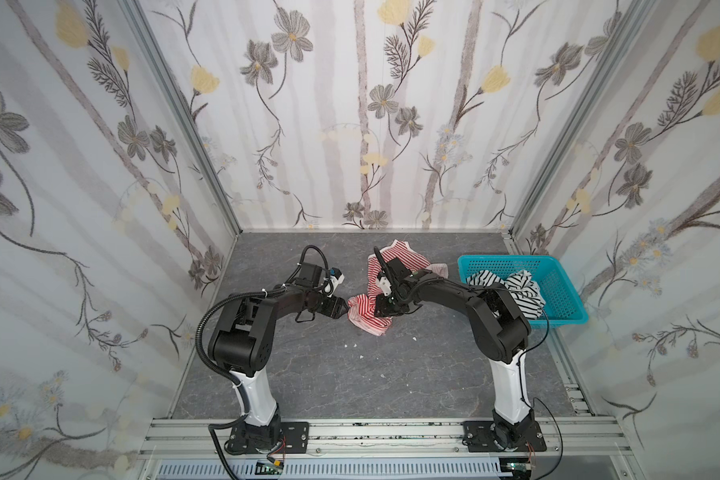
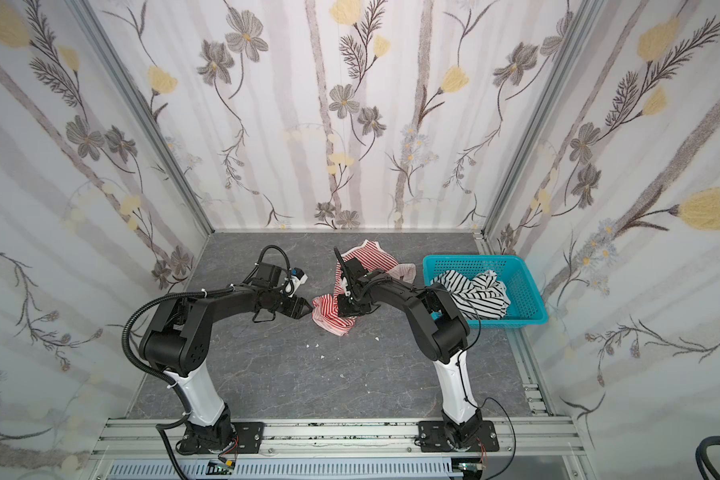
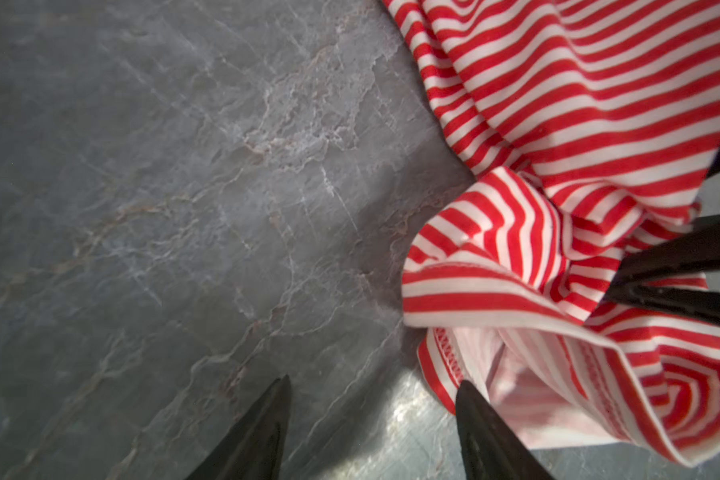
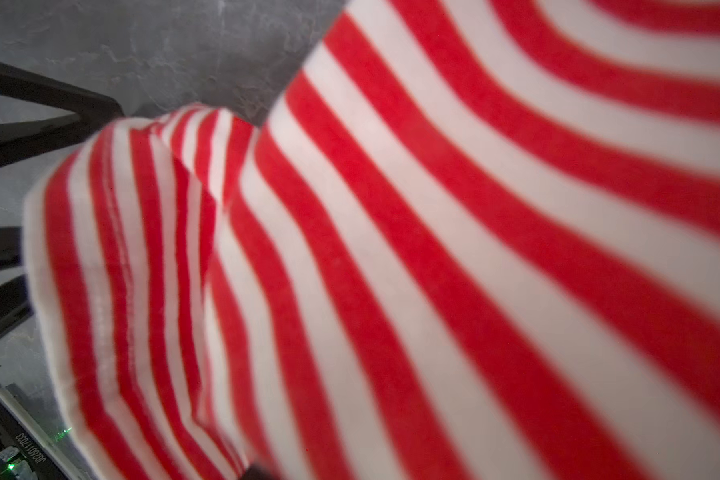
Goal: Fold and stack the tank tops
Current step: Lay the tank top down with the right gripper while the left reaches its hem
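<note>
— Grey marbled surface lies nearest us, just past the aluminium rail that carries both arm bases. What do we see on that near stretch?

— Only a few small white bits, scattered short of the claws.

— And further in?

— We find the left claw low over the surface, its fingers spread. In the left wrist view bare surface shows between them, and one fingertip sits at the hem of the red-and-white tank top.

— The right claw?

— It points down into the crumpled near end of that top, facing the left claw. From the left wrist view we see its two fingers lying close together with cloth bunched round the tips; whether they pinch it we cannot tell. In its own wrist view blurred stripes fill nearly everything and hide the fingers.

— What blocks us from above?

— In both top views the right forearm crosses the middle of the top. We see only the near heap and the far end, which lies spread toward the back wall, a pale flap just beside the turquoise basket. The right elbow covers the basket's near left corner.

— And the other top?

— The black-and-white tank top lies bunched inside the basket, at the far right of the surface, well apart from both claws. Behind it all stand the flowered walls.
</note>
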`<action>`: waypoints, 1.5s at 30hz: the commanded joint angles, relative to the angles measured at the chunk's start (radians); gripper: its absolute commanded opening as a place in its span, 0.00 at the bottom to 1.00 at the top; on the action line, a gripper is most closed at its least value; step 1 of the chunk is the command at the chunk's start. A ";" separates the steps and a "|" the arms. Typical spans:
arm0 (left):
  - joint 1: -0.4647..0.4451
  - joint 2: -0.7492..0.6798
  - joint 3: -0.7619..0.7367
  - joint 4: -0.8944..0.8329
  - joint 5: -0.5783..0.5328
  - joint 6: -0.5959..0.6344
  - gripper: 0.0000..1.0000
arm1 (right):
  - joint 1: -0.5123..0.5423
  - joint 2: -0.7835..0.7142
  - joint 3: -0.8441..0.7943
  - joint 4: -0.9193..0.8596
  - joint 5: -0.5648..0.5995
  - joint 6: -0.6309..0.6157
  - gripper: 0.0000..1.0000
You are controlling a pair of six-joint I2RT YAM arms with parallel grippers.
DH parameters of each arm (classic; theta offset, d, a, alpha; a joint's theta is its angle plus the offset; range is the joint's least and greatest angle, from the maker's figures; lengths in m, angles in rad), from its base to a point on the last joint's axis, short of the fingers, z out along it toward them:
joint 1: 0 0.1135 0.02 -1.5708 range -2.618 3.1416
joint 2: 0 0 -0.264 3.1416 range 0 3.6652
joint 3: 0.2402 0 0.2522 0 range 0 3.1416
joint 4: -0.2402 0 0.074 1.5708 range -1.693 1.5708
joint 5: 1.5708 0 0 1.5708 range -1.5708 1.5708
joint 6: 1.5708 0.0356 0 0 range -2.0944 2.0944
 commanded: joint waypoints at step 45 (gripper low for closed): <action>-0.013 -0.392 -0.060 -0.111 -0.134 0.157 0.74 | -0.008 -0.338 -0.365 0.220 0.131 0.216 0.46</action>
